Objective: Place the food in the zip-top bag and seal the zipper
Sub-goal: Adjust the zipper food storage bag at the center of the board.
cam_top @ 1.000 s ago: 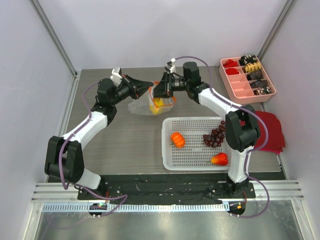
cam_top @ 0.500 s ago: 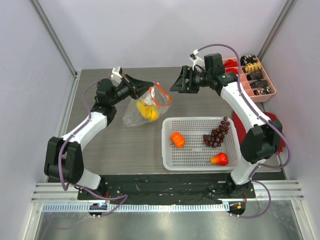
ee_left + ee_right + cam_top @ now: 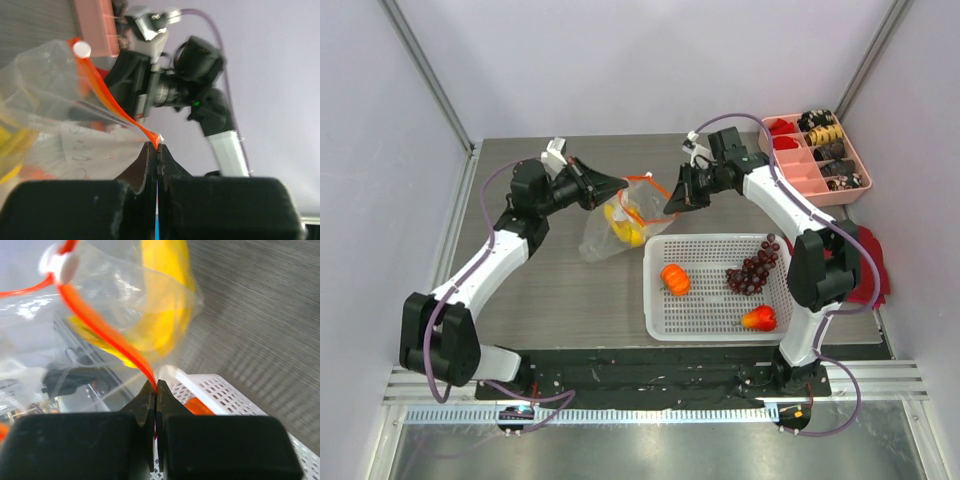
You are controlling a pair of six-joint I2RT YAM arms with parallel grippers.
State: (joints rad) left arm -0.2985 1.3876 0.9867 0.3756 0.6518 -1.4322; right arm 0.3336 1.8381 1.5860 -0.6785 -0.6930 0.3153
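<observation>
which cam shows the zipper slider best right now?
Left wrist: the slider sits sharp and whole on the orange zipper, near the bag top corner. Right wrist shows it bigger but blurred. Top external shows the zipper as a thin orange line; the slider is too small to tell.

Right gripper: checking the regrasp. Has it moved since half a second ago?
Yes. The right gripper has dropped down the top view toward the white basket's far rim, jaws now shut on the zipper.
</observation>
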